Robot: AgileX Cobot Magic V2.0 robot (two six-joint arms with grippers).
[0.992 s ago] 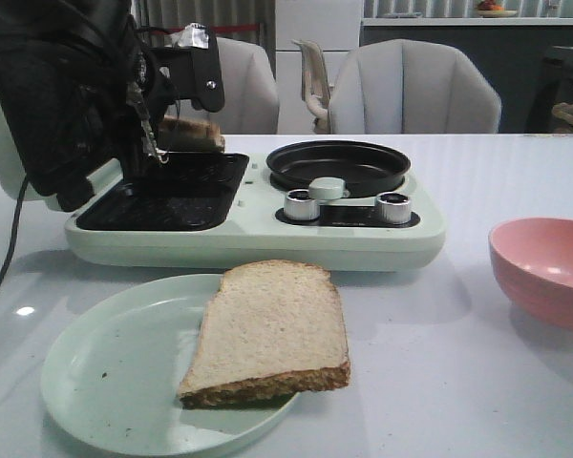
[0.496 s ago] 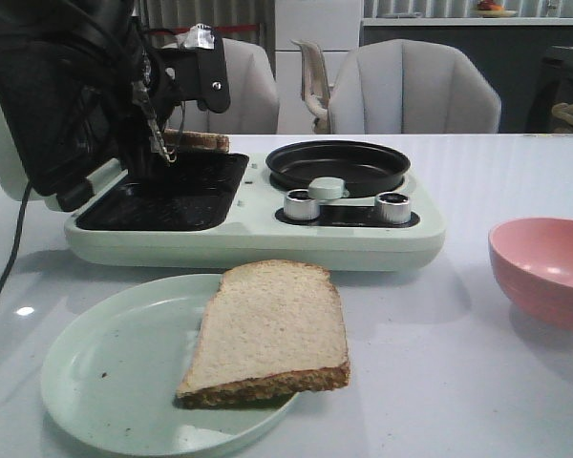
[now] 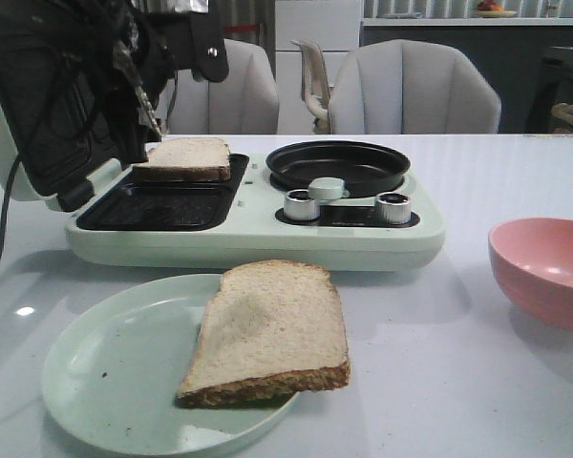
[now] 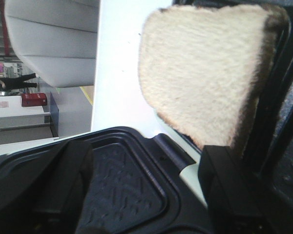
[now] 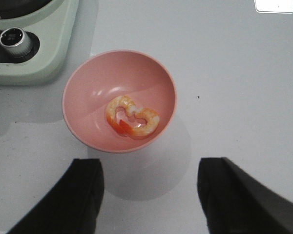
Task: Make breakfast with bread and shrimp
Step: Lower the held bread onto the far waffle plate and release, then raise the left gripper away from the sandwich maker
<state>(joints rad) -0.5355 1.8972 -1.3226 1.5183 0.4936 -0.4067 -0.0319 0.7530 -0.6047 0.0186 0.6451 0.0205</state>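
Look at the front view: your left gripper (image 3: 148,119) hangs at the upper left with its jaws spread and nothing between them, just above a square tan slice of bread with brown crust (image 3: 183,157). That slice rests tilted on the back edge of the dark ribbed grill plate (image 3: 162,202) of the pale green breakfast maker (image 3: 258,239). A second slice like it (image 3: 267,329) lies on the round pale green plate (image 3: 105,382) in the lower left, overhanging its right rim. In the right wrist view, your right gripper (image 5: 149,195) is wide open and empty above the round pink bowl (image 5: 88,83), which holds the curled orange-and-white shrimp (image 5: 131,117).
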